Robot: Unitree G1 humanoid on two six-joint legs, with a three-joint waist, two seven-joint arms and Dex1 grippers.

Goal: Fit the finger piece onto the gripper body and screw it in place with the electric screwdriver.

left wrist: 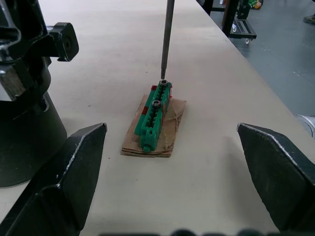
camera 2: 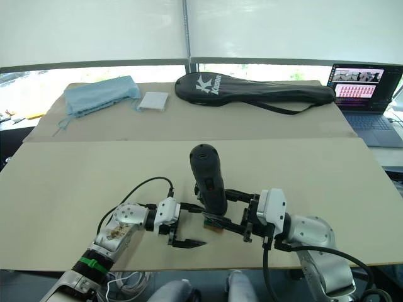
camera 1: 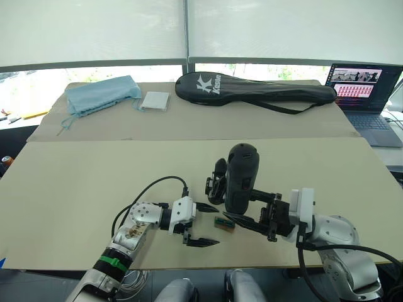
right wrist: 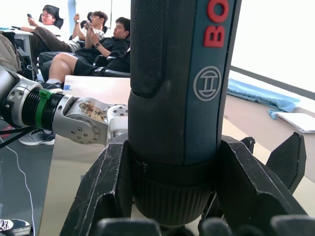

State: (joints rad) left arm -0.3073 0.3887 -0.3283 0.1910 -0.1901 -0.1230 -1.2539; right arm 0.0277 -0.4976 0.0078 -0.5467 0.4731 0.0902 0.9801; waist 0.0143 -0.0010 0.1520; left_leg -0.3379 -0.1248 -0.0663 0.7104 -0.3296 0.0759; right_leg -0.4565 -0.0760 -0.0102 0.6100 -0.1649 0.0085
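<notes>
My right tool point(camera 1: 252, 221) grips the screwdriver point(camera 1: 241, 178) upright at mid frame. Its bit point(left wrist: 167, 39) touches a screw point(left wrist: 163, 82) on a green block point(left wrist: 155, 114). My left tool point(camera 1: 204, 223) is wide open and empty beside it.

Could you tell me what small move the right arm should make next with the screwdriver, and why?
Probably lift the electric screwdriver straight up. The right gripper holds it upright with its bit tip on a screw in the green holder, so raising it should show whether the screw comes along.
</notes>
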